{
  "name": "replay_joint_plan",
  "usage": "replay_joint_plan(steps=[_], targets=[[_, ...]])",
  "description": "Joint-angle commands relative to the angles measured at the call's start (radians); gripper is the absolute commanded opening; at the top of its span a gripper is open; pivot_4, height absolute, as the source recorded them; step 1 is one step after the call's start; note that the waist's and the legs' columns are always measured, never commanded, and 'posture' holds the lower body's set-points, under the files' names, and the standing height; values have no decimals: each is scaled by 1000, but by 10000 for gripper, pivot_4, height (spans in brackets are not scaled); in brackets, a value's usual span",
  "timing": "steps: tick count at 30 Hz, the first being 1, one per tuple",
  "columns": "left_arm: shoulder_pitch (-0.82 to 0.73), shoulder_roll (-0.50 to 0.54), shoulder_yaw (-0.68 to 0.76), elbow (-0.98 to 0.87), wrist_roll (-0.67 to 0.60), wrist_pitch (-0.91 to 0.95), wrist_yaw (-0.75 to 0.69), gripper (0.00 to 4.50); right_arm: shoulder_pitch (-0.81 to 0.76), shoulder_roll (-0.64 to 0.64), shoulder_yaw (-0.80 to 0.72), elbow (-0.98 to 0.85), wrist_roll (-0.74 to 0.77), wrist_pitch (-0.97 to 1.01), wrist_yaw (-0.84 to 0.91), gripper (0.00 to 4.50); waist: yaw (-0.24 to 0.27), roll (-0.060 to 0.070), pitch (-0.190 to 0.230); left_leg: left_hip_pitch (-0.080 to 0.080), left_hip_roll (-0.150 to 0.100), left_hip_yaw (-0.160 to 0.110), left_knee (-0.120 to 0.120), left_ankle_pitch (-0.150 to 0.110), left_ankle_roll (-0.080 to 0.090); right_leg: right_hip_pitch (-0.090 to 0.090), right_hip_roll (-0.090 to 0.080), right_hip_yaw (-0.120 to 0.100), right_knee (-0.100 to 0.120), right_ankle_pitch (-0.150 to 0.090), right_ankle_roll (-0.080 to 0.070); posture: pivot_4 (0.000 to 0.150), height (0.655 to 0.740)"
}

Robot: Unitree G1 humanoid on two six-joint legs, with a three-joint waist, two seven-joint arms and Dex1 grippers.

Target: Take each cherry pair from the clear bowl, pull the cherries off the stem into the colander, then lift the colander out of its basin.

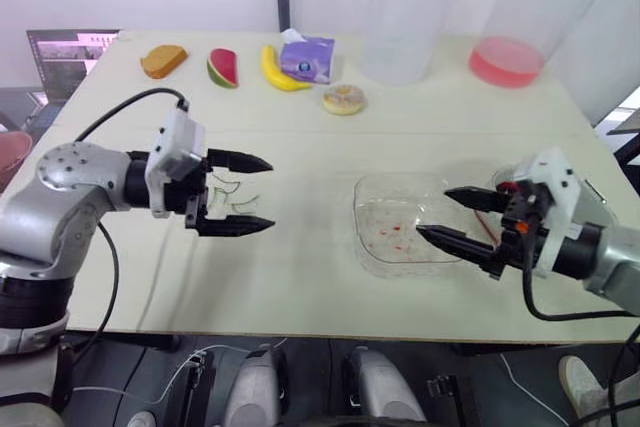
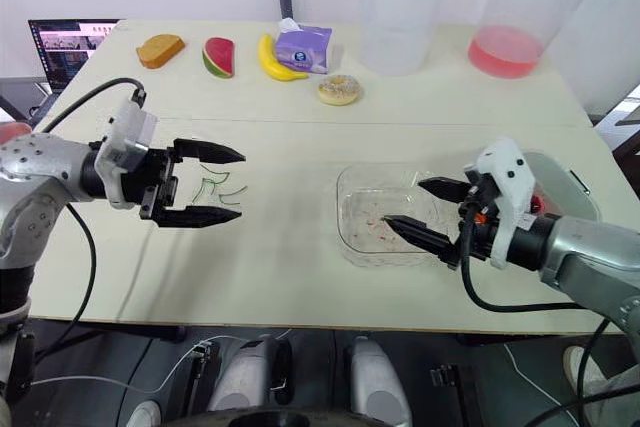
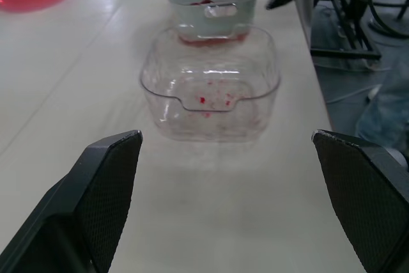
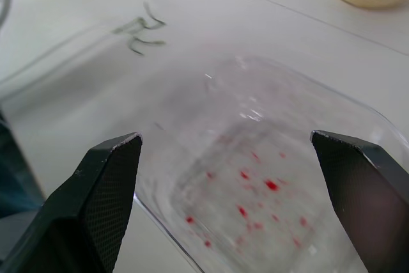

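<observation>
The left tool (image 1: 271, 193) and right tool (image 1: 432, 211) gape empty. Green stems (image 2: 215, 185) lie by the left, the clear bowl (image 1: 400, 242) under the right.

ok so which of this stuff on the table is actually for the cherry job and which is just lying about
For the job: clear bowl, colander, stems.
Just lying about: bread, watermelon slice, banana, tissue pack, donut, clear tub, pink tub, laptop.
</observation>
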Motion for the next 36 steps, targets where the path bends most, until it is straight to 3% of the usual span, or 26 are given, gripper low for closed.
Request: replay_joint_plan(steps=[1,10,28,32,36], targets=[[-10,-4,5,-23,-7,-19,6,44746,46,-21,-103,-16,25,14,-33,45000,0,0,0,0,0,0,0,0,0,0,0,0,0,0,0,1500,7400],[-26,-43,-11,-40,-31,30,41,44746,89,-70,-143,150,-131,142,-203,45000,-2,0,0,1,0,0,0,0,0,0,2,0,0,0,0,1500,7400],[-27,-50,-32,-43,-24,25,70,44746,-141,-44,164,322,-354,156,-147,45000,-1,0,0,1,0,0,0,0,0,0,3,1,0,0,0,1500,7400],[-23,-49,-31,-47,-24,27,75,45000,-152,-38,179,328,-385,158,-125,32693,-1,0,0,0,0,0,0,0,0,0,3,1,0,0,0,1500,7400],[-18,-45,-30,-50,-22,31,81,45000,-157,-31,178,326,-412,163,-108,11443,-2,0,0,0,0,0,0,0,0,0,3,1,0,0,0,1500,7400]])
